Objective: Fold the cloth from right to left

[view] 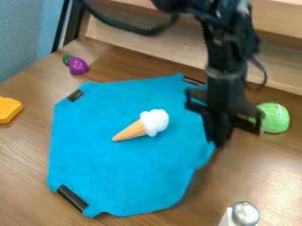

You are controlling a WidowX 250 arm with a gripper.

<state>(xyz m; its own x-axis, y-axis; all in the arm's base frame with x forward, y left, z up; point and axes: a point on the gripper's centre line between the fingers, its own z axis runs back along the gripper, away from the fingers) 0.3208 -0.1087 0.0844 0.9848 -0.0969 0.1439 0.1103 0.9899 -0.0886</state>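
A blue cloth [112, 163] lies spread on the wooden table, with dark strips showing at several of its corners. A toy ice cream cone [144, 125] with a white top rests on it near the middle. The black gripper [219, 143] hangs pointing down at the cloth's right edge, right of the cone, and hides part of that edge. Whether it touches the cloth I cannot tell.
Right behind the gripper is a green round object [274, 118]. A silver-topped shaker [245, 214] stands at the lower right. A purple toy vegetable [77, 65] lies at the upper left, a yellow-orange object [9, 110] at the left edge. Wooden boards [141, 37] border the back.
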